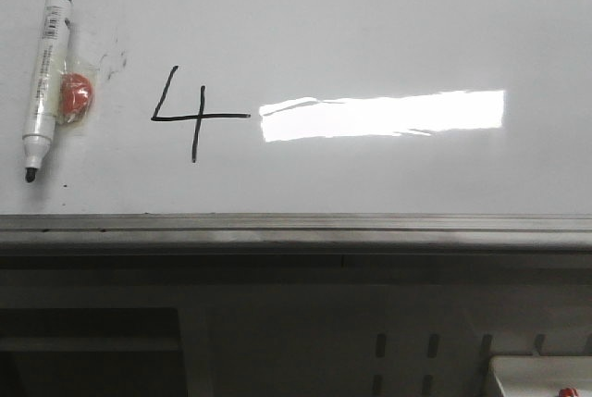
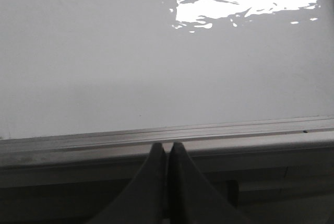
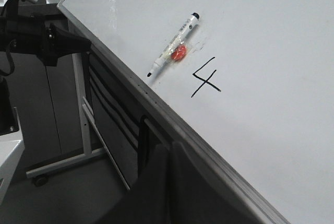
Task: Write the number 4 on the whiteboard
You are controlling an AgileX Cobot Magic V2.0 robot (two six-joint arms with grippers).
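The whiteboard (image 1: 370, 27) fills the front view, its grey edge rail along the near side. A thin black open-top number 4 (image 1: 191, 116) is drawn on it left of the glare; it also shows in the right wrist view (image 3: 205, 77). A white marker (image 1: 44, 84) with a red blob (image 1: 75, 95) beside it lies flat at the board's left, uncapped, tip toward the rail. My left gripper (image 2: 167, 147) is shut and empty, below the rail. My right gripper (image 3: 171, 146) is shut and empty, below the board's edge. Neither gripper shows in the front view.
A bright rectangular glare (image 1: 384, 115) lies right of the 4. Faint smudges (image 1: 113, 59) sit near the marker. Below the rail is a dark metal frame (image 1: 277, 323). The other arm (image 3: 42, 38) and a stand leg (image 3: 83, 109) show beside the board.
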